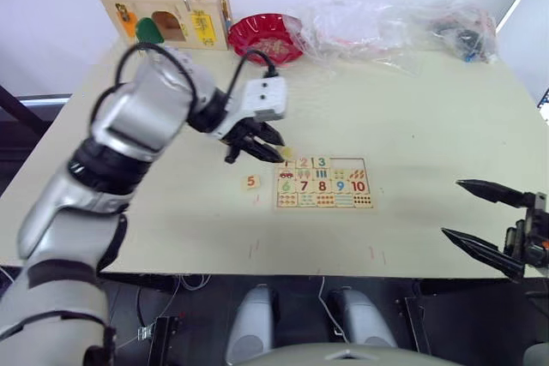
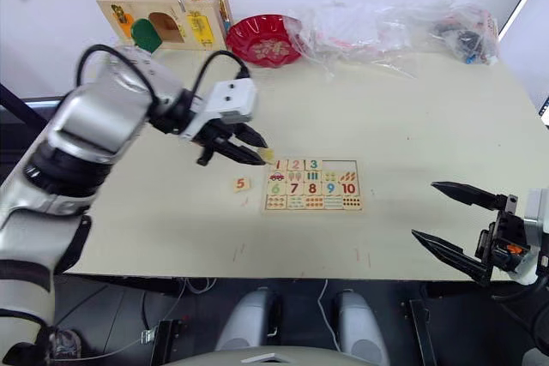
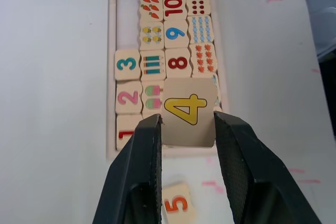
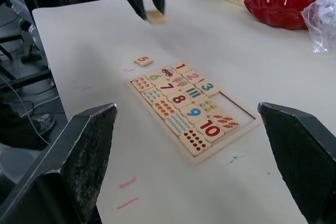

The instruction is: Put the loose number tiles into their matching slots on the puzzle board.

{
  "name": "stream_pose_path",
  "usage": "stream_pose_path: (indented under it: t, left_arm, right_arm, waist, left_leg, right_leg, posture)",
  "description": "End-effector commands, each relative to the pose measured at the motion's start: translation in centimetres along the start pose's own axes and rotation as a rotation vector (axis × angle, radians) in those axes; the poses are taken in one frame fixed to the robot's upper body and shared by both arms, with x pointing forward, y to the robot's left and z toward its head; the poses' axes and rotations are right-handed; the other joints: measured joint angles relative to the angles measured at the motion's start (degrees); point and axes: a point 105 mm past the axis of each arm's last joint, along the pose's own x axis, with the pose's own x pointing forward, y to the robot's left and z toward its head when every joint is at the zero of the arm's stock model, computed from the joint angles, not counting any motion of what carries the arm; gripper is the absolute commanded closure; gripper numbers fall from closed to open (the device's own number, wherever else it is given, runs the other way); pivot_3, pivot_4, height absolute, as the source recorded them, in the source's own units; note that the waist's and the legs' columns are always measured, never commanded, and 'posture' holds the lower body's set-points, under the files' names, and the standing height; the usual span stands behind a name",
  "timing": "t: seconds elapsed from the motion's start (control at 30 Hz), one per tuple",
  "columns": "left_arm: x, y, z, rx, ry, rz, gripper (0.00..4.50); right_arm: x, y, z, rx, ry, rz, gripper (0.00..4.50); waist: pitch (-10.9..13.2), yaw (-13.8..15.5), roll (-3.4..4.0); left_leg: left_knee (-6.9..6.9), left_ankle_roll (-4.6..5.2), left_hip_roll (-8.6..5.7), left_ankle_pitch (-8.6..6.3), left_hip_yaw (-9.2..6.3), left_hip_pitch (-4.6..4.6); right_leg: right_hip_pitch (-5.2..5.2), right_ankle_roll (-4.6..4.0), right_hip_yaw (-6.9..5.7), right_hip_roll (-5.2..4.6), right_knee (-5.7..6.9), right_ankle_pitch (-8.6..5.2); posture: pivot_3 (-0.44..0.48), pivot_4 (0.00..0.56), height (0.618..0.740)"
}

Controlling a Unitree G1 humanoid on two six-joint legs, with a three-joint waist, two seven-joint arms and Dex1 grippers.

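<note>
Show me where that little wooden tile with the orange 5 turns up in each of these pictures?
Left eye view: the 5 tile lies on the table just left of the puzzle board.
Right eye view: same spot, left of the board.
Left wrist view: beneath the held 4 tile, between the left gripper fingers.
Right wrist view: beyond the board's far corner.
Shared landmark: the board.

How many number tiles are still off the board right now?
2: the 4 tile is clamped in the left gripper above the puzzle board; the 5 tile lies on the table beside the board.
</note>
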Motion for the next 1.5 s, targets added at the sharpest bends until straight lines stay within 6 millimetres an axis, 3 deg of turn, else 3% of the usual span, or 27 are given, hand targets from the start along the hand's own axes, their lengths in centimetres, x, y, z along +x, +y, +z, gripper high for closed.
stream_pose_path:
  t: [0.03,0.37,0.73,1.1,1.5]
  left_arm:
    - [1.2,1.5,1.1,0.038,0.026,0.055,3.50]
    - [7.3,3.7,1.9,0.046,0.095,0.077,3.50]
    - [10.8,4.2,3.4,0.058,0.097,0.083,3.50]
    - [12.4,4.6,3.8,0.066,0.105,0.112,3.50]
    - [12.3,4.6,3.8,0.069,0.114,0.099,3.50]
  right_arm:
    - [-0.2,0.0,1.1,-0.067,-0.018,-0.023,0.00]
    - [-0.5,0.1,0.5,-0.064,-0.001,-0.056,0.00]
    - [-0.3,0.5,0.0,-0.055,-0.002,-0.087,0.00]
    - [-0.3,1.0,-0.1,-0.047,-0.002,-0.097,0.00]
    - [-0.2,1.2,0.0,-0.040,-0.003,-0.103,0.00]
  waist:
    - [0.00,0.00,0.01]
    - [0.01,0.00,0.00]
    - [0.02,-0.03,0.00]
    - [0.02,0.01,-0.01]
    - [0.02,-0.01,-0.01]
  left_leg:
    - [0.00,0.00,-0.01,0.00,0.01,-0.01]
    - [0.00,0.00,-0.08,0.00,0.02,-0.04]
    - [-0.01,0.01,-0.11,-0.01,0.00,-0.10]
    - [-0.02,0.01,-0.13,-0.01,-0.02,-0.11]
    - [-0.02,0.01,-0.13,-0.01,-0.02,-0.12]
  right_leg:
    - [0.00,0.00,0.01,-0.01,-0.01,0.00]
    - [-0.03,0.00,0.06,-0.05,-0.02,-0.01]
    - [-0.07,-0.02,0.06,-0.09,-0.04,-0.02]
    - [-0.07,-0.04,0.05,-0.11,-0.04,-0.03]
    - [-0.07,-0.05,0.04,-0.12,-0.05,-0.03]
  posture:
    - [0.000,0.150,0.740]
    - [0.000,0.150,0.740]
    - [0.000,0.150,0.740]
    - [0.000,0.150,0.740]
    - [0.000,0.150,0.740]
